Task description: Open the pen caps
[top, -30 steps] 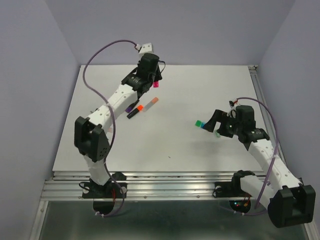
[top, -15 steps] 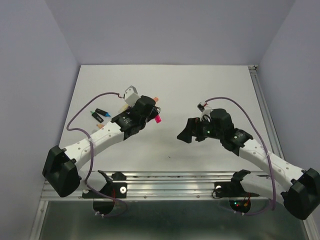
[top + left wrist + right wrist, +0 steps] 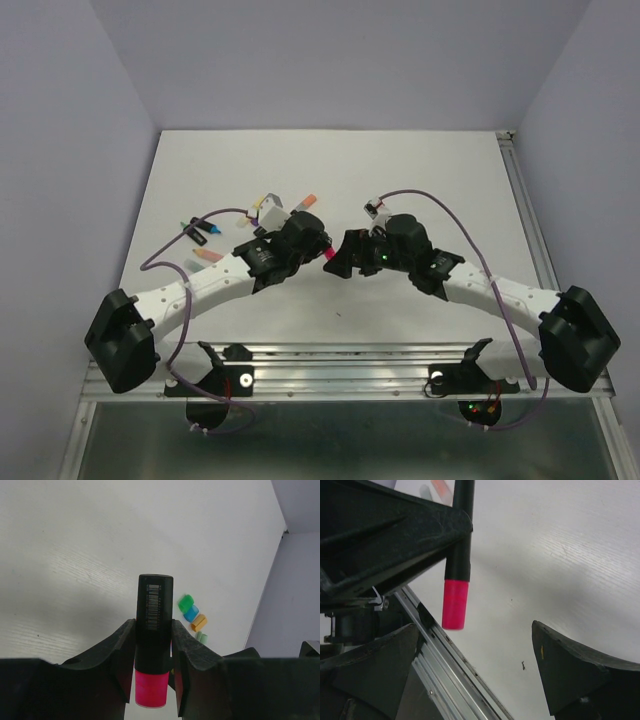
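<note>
A single printed mark is seen: a white barcode label (image 3: 154,605) on the black pen body (image 3: 155,652), which is clamped between the fingers of the left end effector (image 3: 153,635) in the left wrist view. The bars are laid across the barrel in a strip running along its length, on the far part of the body, away from the pink cap (image 3: 150,687). Any digits printed with the bars are too small to be read. In the top external and right wrist views, no lettering, brand or number can be made out.
</note>
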Robot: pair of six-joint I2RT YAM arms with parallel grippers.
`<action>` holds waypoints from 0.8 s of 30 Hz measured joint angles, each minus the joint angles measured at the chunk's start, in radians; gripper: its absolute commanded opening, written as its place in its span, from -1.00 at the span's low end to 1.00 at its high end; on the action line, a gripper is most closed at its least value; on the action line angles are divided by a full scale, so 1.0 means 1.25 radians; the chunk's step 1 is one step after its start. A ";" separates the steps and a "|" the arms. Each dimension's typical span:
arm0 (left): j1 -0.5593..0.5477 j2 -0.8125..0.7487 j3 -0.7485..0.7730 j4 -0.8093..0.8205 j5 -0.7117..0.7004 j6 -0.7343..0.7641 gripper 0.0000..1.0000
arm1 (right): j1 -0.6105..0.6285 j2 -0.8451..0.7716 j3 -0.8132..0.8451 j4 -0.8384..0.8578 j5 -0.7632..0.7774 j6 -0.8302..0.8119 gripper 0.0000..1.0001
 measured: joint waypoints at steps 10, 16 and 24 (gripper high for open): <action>-0.021 0.019 0.000 -0.009 -0.008 -0.033 -1.00 | 0.003 0.053 0.031 0.067 0.015 0.045 0.46; -0.024 0.019 0.000 -0.013 -0.016 -0.042 -1.00 | 0.010 0.078 0.044 0.075 0.009 0.056 0.16; -0.024 0.019 0.001 -0.023 -0.031 -0.049 -1.00 | 0.020 0.108 0.054 0.074 0.002 0.065 -0.31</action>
